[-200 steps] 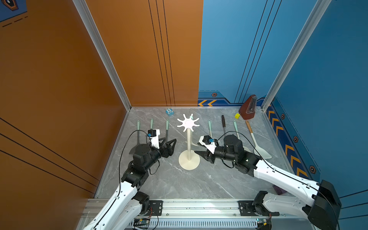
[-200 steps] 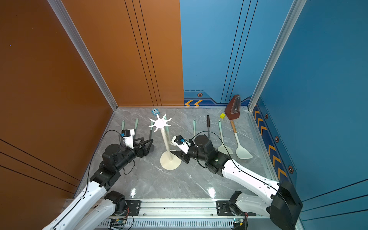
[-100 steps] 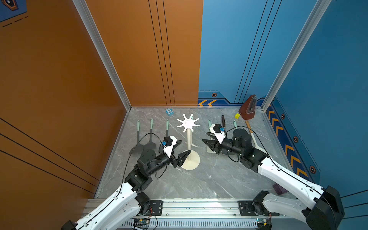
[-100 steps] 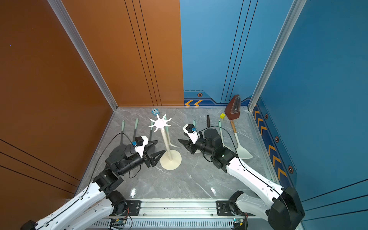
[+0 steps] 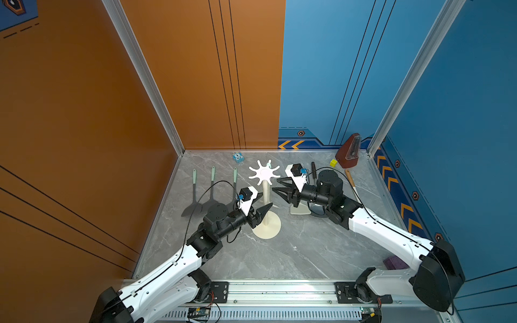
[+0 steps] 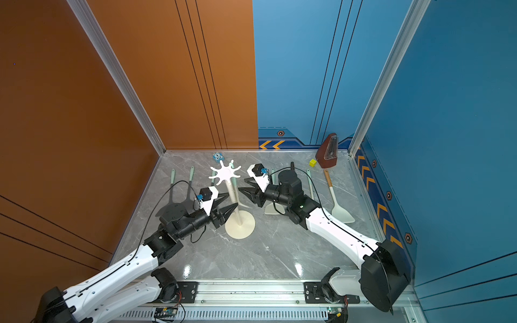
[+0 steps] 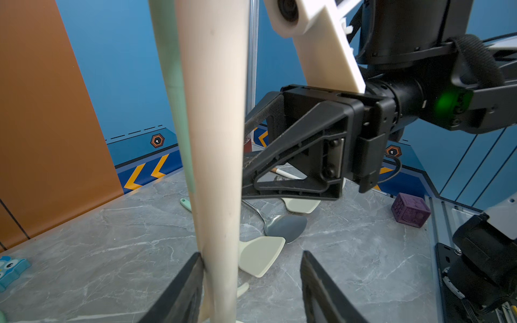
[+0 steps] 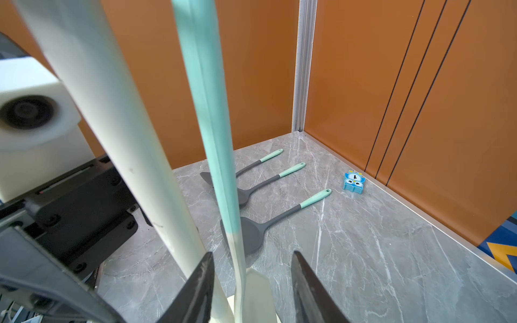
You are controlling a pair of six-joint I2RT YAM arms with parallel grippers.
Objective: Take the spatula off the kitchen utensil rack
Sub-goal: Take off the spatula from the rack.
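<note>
right wrist view: spatula [image 8: 208,125] (mint handle, cream blade) hangs just beside the kitchen utensil rack [image 8: 112,125], blade btwn the right gripper [image 8: 251,253] fingers [image 8: 310,285], which stand apart, not closed on it. left wrist view: left gripper [image 7: 251,253] fingers [image 7: 179,288] apart too, straddling the rack's pole [image 7: 215,139] well up, one finger touching it. rack stands upright mid worktop [image 5: 293,251] in both top views.

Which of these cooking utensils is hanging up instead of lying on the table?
The spatula with mint handle and cream blade: it hangs from the kitchen utensil rack; the others lie flat.
</note>
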